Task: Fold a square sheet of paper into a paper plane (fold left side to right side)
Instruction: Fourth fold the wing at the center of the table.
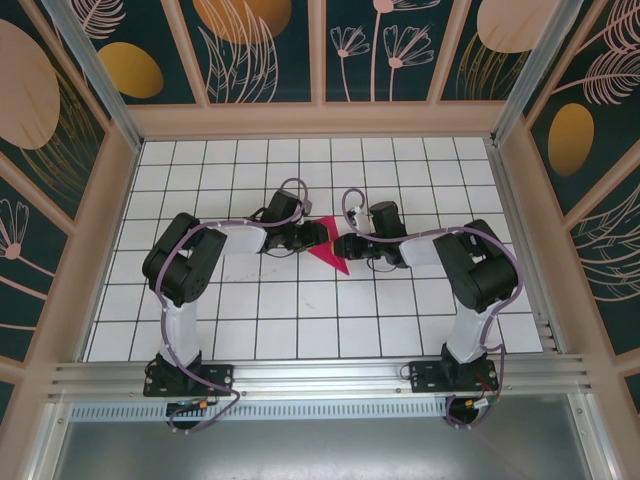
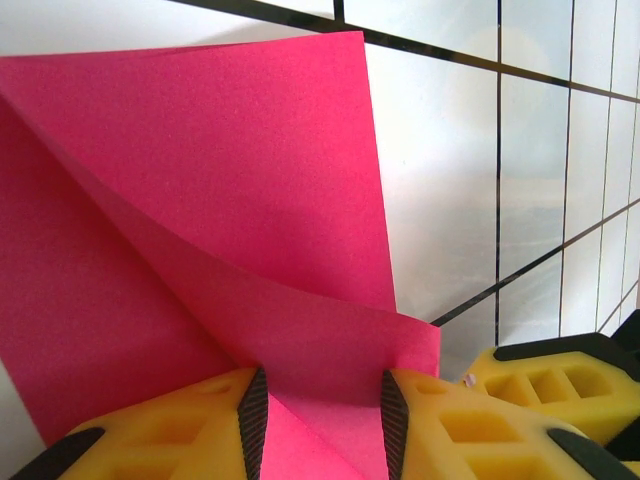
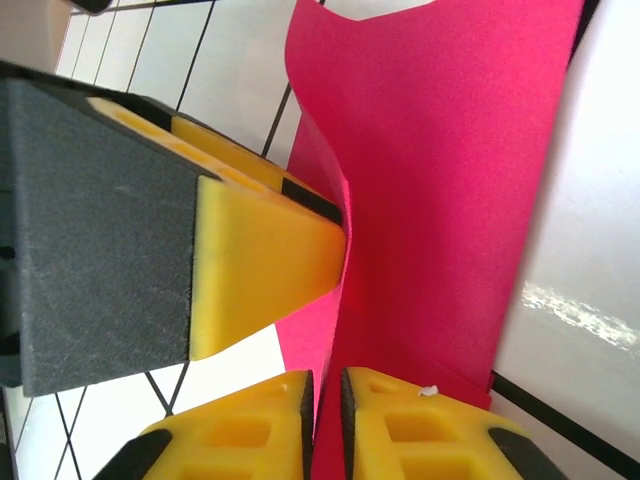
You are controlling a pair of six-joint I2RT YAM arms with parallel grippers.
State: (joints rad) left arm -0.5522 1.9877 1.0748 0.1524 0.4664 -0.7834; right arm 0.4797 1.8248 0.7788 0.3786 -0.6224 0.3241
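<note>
Right gripper (image 3: 325, 388): jaws nearly closed, closing on a raised edge of the pink sheet of paper (image 3: 440, 200). Left gripper (image 2: 322, 390): jaws part open, straddling a lifted fold of it. The sheet lies mid-table (image 1: 300, 322), between both arms, with one flap curling up.

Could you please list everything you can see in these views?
Sheet of paper: one, magenta-pink, partly folded, mid-table between the two arms.
Table: one, white with black grid lines.
Enclosure walls: dark teal with leaf patterns, wood-framed, around the table.
Rail: one, silver, near edge.
Left arm: black and white; yellow jaws apart, paper between them.
Right arm: black and white; yellow jaws closing on the paper's edge.
</note>
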